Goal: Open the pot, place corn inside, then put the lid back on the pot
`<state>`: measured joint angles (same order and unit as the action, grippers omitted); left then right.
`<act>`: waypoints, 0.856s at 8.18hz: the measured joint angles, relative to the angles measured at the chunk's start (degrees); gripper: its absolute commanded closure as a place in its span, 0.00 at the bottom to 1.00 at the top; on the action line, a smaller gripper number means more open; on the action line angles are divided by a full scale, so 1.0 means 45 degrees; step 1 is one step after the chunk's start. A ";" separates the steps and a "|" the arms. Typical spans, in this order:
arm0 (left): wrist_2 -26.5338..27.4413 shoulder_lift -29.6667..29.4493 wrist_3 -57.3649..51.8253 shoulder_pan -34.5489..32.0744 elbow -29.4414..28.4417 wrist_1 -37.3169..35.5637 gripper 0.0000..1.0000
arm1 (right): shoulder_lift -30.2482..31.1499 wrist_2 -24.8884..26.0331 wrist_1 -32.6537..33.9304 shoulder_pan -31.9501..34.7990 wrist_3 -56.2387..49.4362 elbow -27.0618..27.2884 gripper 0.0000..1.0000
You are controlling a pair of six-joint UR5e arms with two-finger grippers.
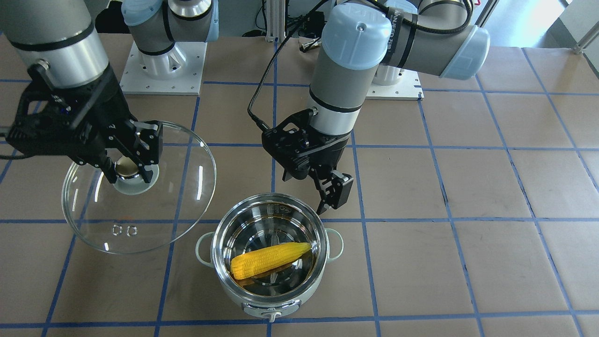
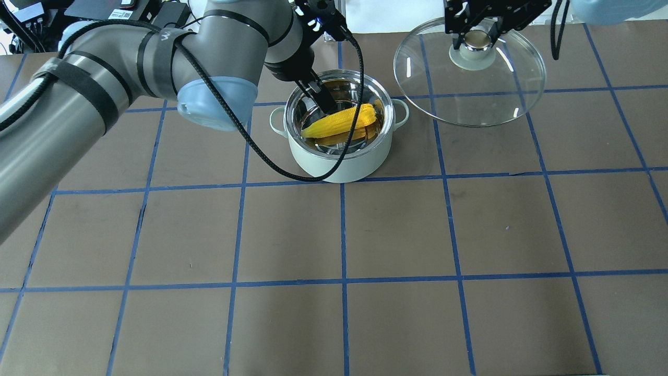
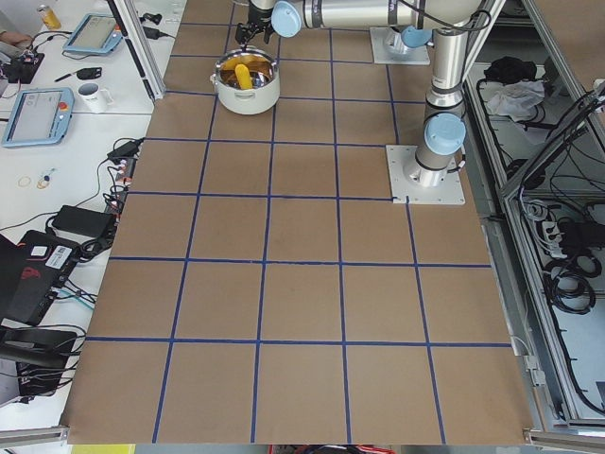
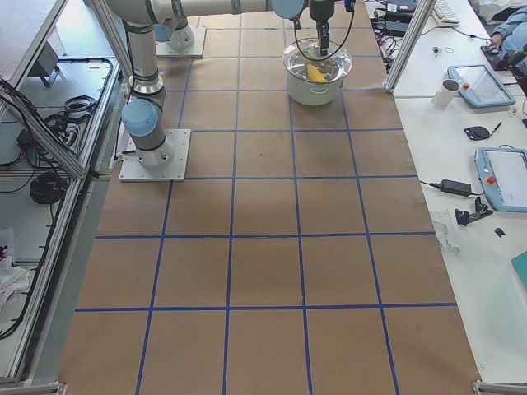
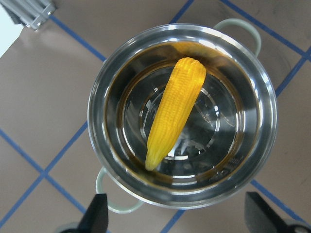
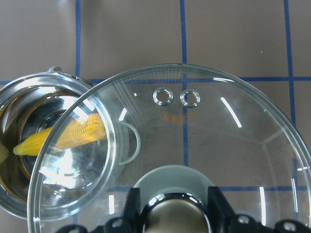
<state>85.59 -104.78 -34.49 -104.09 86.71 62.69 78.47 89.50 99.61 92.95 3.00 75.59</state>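
Observation:
The mint-green pot (image 1: 262,306) stands open on the table, with the yellow corn (image 1: 270,260) lying inside on its steel bottom. My left gripper (image 1: 330,196) hangs open and empty just above the pot's far rim; the left wrist view shows its fingertips (image 5: 98,213) wide apart with the corn (image 5: 175,111) below. My right gripper (image 1: 128,171) is shut on the knob of the glass lid (image 1: 178,187) and holds it beside the pot. In the overhead view the lid (image 2: 469,99) is right of the pot (image 2: 339,164). In the right wrist view the lid's edge (image 6: 218,141) overlaps the pot's rim (image 6: 14,97).
The arms' base plates (image 1: 164,70) (image 1: 393,84) sit at the robot's side of the table. A black cable (image 2: 271,156) loops from the left arm beside the pot. Side benches hold tablets and a mug (image 3: 90,95). Blue tape lines grid the brown table.

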 measured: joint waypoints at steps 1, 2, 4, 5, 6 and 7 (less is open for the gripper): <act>0.0327 0.0488 0.0906 0.0308 0.0011 0.0674 0.00 | -0.0728 0.0011 0.0406 0.0288 0.0384 -0.0390 0.65; 0.0513 0.0984 0.1671 0.0766 0.0019 0.1409 0.00 | -0.1354 0.0032 0.0828 0.0666 0.0789 -0.0641 0.65; 0.0638 0.1958 0.3403 0.1700 0.0039 0.2911 0.00 | -0.2122 0.0062 0.1383 0.1530 0.1525 -0.0786 0.65; 0.0664 0.2335 0.4129 0.2017 0.0122 0.3259 0.00 | -0.2424 0.0068 0.1708 0.2051 0.2085 -0.0796 0.65; 0.0772 0.2654 0.4877 0.2273 0.0182 0.3639 0.00 | -0.2660 0.0071 0.1962 0.2510 0.2554 -0.0807 0.65; 0.1102 0.2940 0.5460 0.2493 0.0253 0.4116 0.00 | -0.2848 0.0096 0.2167 0.2926 0.3127 -0.0806 0.65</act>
<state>90.55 -91.55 -9.91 -92.87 87.85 81.21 65.66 89.94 109.36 106.11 17.07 71.96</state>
